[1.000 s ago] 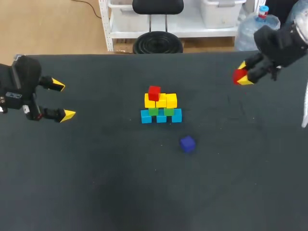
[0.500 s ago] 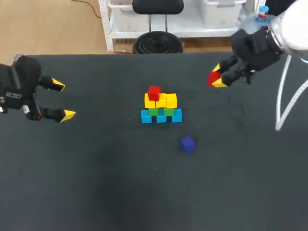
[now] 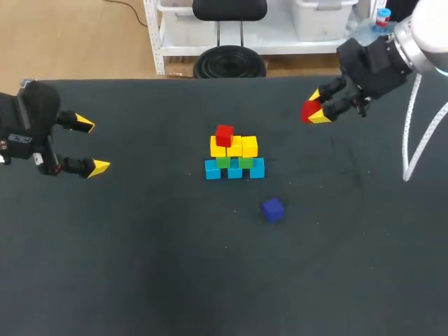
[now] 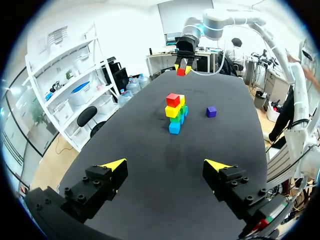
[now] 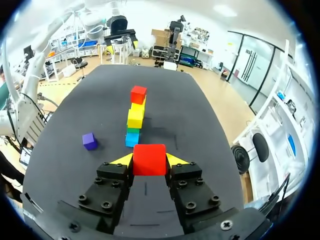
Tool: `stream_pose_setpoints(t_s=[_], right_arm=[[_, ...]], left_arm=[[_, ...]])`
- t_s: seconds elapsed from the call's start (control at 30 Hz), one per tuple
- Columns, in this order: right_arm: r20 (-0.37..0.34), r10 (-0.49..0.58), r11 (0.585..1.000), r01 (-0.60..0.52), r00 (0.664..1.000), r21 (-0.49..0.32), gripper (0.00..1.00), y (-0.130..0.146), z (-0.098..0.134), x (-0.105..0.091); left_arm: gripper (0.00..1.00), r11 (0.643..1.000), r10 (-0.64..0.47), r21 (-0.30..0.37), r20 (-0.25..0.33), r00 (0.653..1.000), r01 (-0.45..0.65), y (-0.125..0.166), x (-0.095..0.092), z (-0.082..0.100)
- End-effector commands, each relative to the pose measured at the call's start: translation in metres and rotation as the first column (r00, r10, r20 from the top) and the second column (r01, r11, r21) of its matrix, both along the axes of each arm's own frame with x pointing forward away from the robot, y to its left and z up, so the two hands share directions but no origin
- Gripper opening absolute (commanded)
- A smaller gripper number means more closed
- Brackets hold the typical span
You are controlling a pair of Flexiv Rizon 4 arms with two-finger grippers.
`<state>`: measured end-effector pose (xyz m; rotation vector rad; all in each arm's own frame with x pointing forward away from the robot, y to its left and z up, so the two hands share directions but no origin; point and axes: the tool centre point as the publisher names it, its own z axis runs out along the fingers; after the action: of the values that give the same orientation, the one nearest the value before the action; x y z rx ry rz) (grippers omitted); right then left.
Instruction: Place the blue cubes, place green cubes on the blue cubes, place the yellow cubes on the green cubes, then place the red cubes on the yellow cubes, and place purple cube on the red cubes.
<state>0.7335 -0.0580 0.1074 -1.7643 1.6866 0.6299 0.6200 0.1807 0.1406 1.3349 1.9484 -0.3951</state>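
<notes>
My right pincer [image 3: 317,107] is pinching a red cube [image 5: 149,159] above the desk [image 3: 140,266] — my left pincer [image 3: 89,145] is hanging spread, well apart from the stacked cubes [image 3: 234,155]

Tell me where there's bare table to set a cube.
Bare dark tabletop: between the open left claw and the stacked coloured cubes, and between that stack and the right claw gripping a red cube. Crowded only from stack to small purple cube.
</notes>
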Motion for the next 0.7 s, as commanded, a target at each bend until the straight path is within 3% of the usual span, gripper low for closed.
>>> stream_pose_setpoints(t_s=[0.03, 0.33, 0.7], right_arm=[[0.001, 0.0, 1.0, 0.0, 1.0, 0.002, 0.0, 0.0, 0.0, 0.0], [-0.059, 0.006, 0.999, -0.008, 0.998, -0.033, 0.0, 0.026, -0.004, -0.002], [-0.084, 0.022, 0.998, -0.027, 0.996, -0.055, 0.0, 0.052, -0.003, -0.01]], left_arm=[[1.0, 1.0, -0.001, -0.005, 0.006, 1.0, 0.001, 0.001, 0.0, -0.001], [1.0, 1.0, -0.001, -0.005, 0.006, 1.0, 0.001, 0.001, 0.0, -0.001], [1.0, 1.0, -0.001, -0.005, 0.006, 1.0, 0.001, 0.001, 0.0, -0.001]])
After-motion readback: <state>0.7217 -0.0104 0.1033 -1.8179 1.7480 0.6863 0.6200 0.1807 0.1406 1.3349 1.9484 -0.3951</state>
